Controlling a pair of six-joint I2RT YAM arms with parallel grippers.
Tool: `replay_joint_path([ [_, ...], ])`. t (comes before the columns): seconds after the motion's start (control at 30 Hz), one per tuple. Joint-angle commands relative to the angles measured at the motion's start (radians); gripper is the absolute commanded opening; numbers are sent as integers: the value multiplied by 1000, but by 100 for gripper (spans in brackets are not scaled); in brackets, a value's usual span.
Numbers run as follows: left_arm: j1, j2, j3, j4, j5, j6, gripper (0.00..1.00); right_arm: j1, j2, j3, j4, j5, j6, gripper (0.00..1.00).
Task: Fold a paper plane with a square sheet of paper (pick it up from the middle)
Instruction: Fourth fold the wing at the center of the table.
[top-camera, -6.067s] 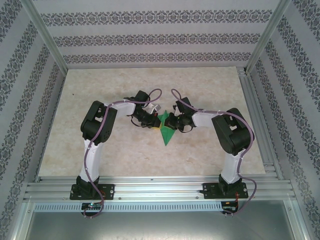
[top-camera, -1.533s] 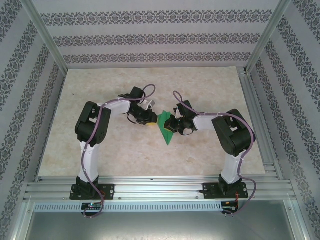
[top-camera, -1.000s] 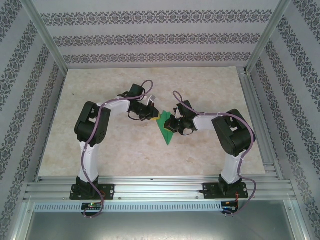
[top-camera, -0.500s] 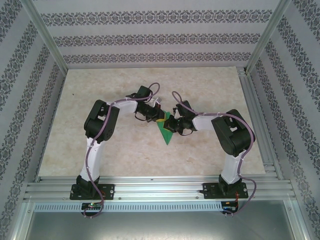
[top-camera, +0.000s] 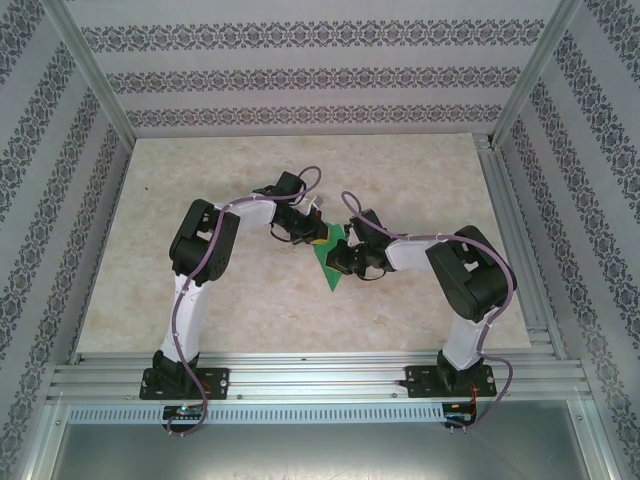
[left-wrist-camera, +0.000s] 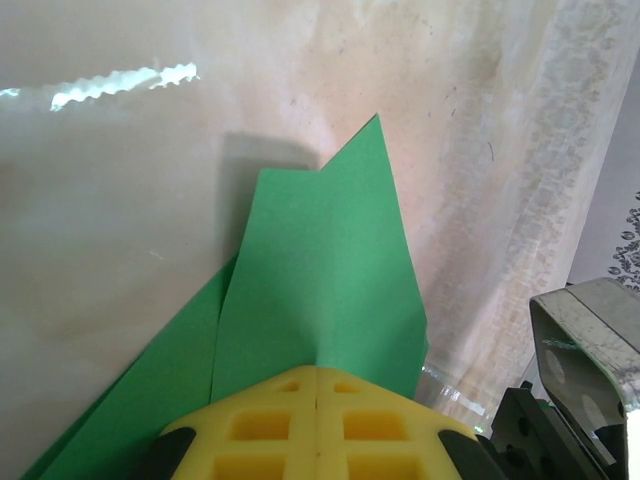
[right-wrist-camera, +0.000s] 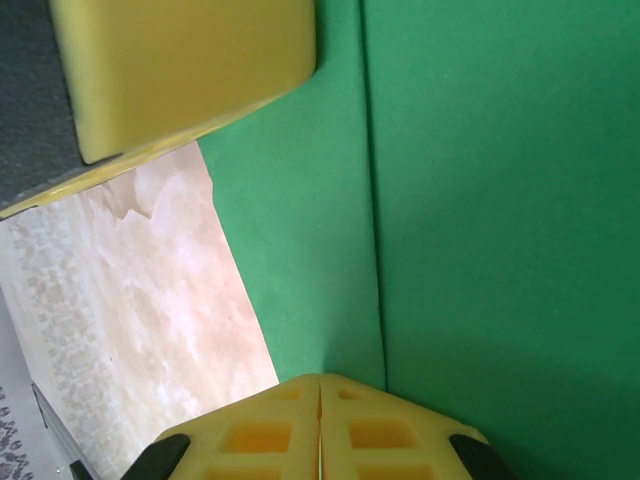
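Presses shut left pincer (left-wrist-camera: 317, 372) and shut, empty right pincer (right-wrist-camera: 320, 380) onto smooth, creased, dart-shaped green paper plane (top-camera: 331, 270), mid-frame on marbled bench (top-camera: 200, 190).

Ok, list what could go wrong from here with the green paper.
1. The left gripper and right gripper, both shut, work close together on the paper; they might knock each other.
2. In the left wrist view a flap casts a shadow on the table, so it seems raised and may spring open or crease crooked.
3. The paper lies loose on the table, so a push might slide it.
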Motion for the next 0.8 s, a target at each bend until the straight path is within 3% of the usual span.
replay_joint_path([
  [0.0,-2,45,5,-74,-86,40,0,21,30,-39,21,-10,31,7],
  [0.33,-2,46,15,-93,-92,51,0,62,-59,-35,-56,14,-3,7],
  [0.77,-1,45,18,-105,-94,58,0,72,7,-134,69,17,83,7],
])
